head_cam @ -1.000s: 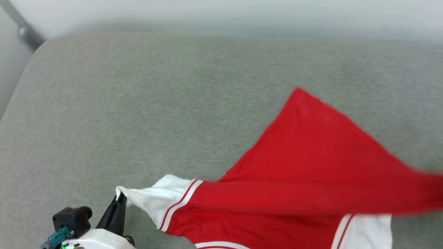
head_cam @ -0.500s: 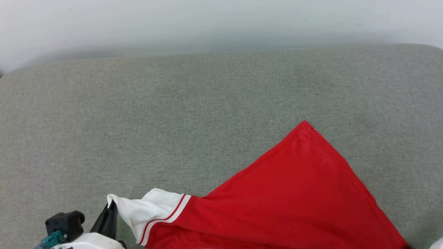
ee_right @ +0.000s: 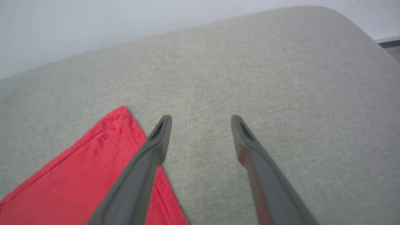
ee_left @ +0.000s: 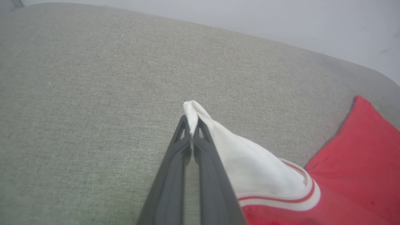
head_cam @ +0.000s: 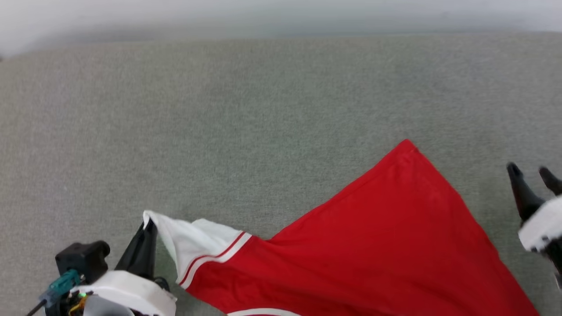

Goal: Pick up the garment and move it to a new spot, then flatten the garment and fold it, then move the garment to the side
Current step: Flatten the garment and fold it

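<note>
left gripper (ee_left: 191, 125): fingers pinched tight on the tip of the white sleeve (ee_left: 250, 156), cloth bunched between the tips and trailing off to their right. garment (head_cam: 373, 245): red body spread on the grey cushion (head_cam: 219, 109), between the two grippers. right gripper (ee_right: 200, 120): fingers spread wide, nothing between them, bare cushion under the gap. red corner (ee_right: 123, 117) sits just left of its left finger.
</note>
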